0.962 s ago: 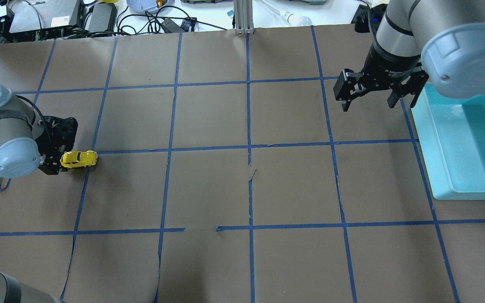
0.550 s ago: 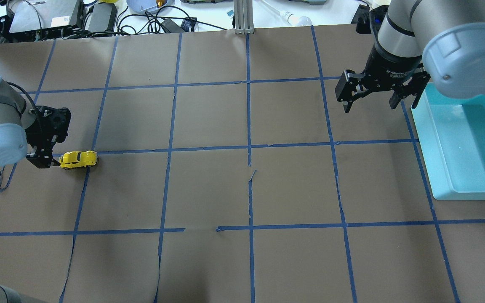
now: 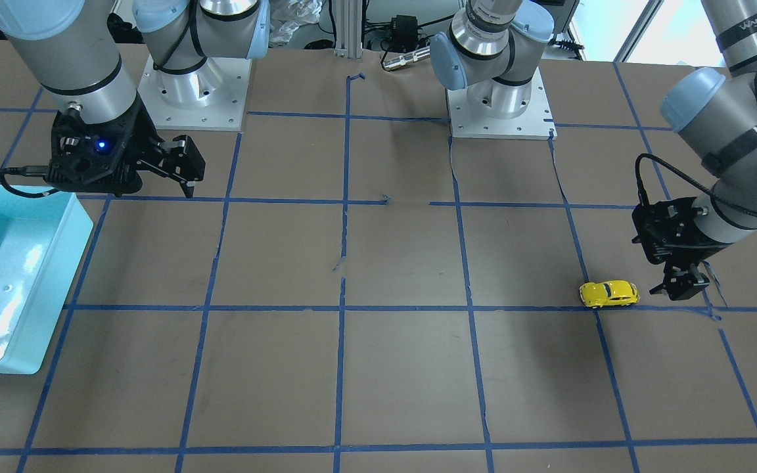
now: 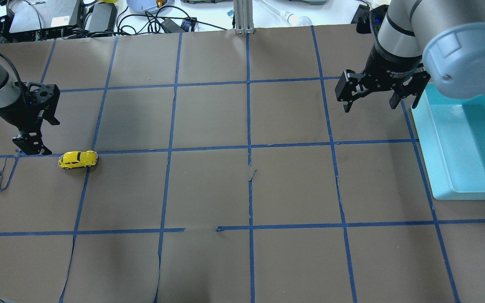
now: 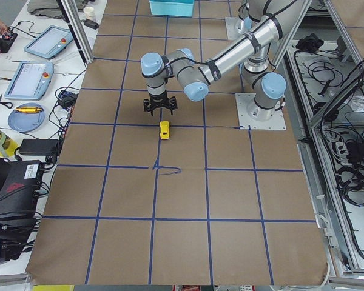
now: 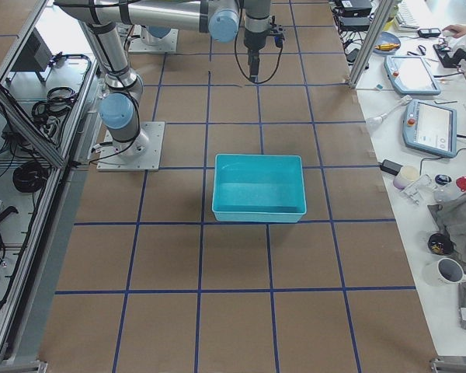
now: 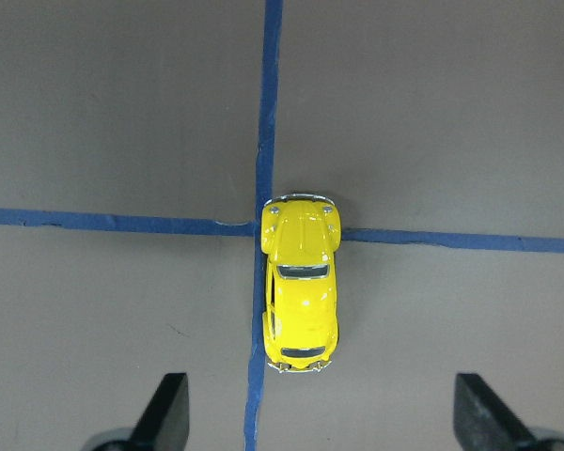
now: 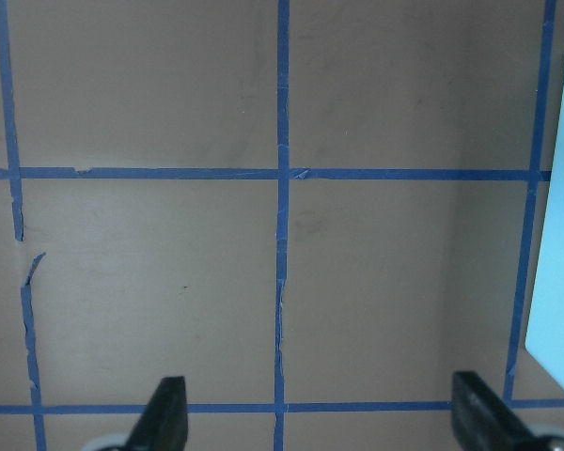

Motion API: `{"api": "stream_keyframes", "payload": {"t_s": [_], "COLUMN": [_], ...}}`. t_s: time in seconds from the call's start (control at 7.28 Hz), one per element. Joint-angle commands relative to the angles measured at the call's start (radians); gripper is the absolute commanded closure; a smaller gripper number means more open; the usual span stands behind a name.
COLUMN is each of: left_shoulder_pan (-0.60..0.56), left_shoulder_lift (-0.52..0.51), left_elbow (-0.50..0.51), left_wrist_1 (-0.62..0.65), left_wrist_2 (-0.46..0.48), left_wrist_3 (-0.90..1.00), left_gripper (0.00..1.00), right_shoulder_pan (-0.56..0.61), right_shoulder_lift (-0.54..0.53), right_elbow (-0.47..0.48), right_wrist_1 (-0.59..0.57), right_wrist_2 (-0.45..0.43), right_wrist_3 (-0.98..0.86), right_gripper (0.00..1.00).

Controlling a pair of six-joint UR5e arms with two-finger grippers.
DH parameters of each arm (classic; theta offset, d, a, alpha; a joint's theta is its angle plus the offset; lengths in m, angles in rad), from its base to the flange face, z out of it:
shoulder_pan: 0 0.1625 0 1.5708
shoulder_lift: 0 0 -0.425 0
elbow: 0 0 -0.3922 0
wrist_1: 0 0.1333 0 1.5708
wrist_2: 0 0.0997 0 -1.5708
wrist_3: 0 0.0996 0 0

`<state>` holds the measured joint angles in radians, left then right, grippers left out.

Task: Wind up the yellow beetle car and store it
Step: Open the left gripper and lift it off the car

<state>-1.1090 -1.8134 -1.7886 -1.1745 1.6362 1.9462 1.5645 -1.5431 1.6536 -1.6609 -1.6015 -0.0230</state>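
Note:
The yellow beetle car (image 4: 78,160) stands free on the brown table on a blue tape crossing, far on my left side. It also shows in the front view (image 3: 609,293), the left side view (image 5: 164,130) and the left wrist view (image 7: 301,287), nose pointing away from the gripper. My left gripper (image 4: 30,148) is open and empty, a little behind the car's rear and apart from it; its fingers (image 7: 167,413) straddle the space behind the car. My right gripper (image 4: 369,105) is open and empty, hovering beside the bin.
A light blue bin (image 4: 436,168) sits on the table's right side, also in the front view (image 3: 56,282) and the right side view (image 6: 256,214). Blue tape lines grid the brown paper. Cables and devices (image 4: 57,17) lie beyond the far edge.
My left gripper has drawn back and up from the car's rear, leaving the car standing in the same spot. The right gripper has hardly moved.

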Motion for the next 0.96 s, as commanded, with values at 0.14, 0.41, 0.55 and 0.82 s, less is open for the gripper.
{"api": "stream_keyframes", "payload": {"t_s": [0.14,0.41,0.55,0.82], "left_shoulder_pan": [0.006,0.009,0.012,0.035], "left_shoulder_lift": [-0.065,-0.105,-0.125,-0.156], "left_elbow": [-0.002,-0.003,-0.003,-0.018], "left_wrist_1": [0.021,0.024,0.024,0.022], "left_wrist_2": [0.114,0.119,0.132,0.137], "left_wrist_3": [-0.004,-0.009,-0.007,-0.01], "left_gripper": [0.0,0.0,0.0,0.0], "right_shoulder_pan": [0.0,0.0,0.0,0.0], "right_shoulder_lift": [0.0,0.0,0.0,0.0], "right_elbow": [0.0,0.0,0.0,0.0], "right_wrist_1": [0.001,0.0,0.001,0.001], "right_wrist_2": [0.0,0.0,0.0,0.0], "right_wrist_3": [0.0,-0.002,-0.002,-0.002], "right_gripper": [0.0,0.0,0.0,0.0]}}
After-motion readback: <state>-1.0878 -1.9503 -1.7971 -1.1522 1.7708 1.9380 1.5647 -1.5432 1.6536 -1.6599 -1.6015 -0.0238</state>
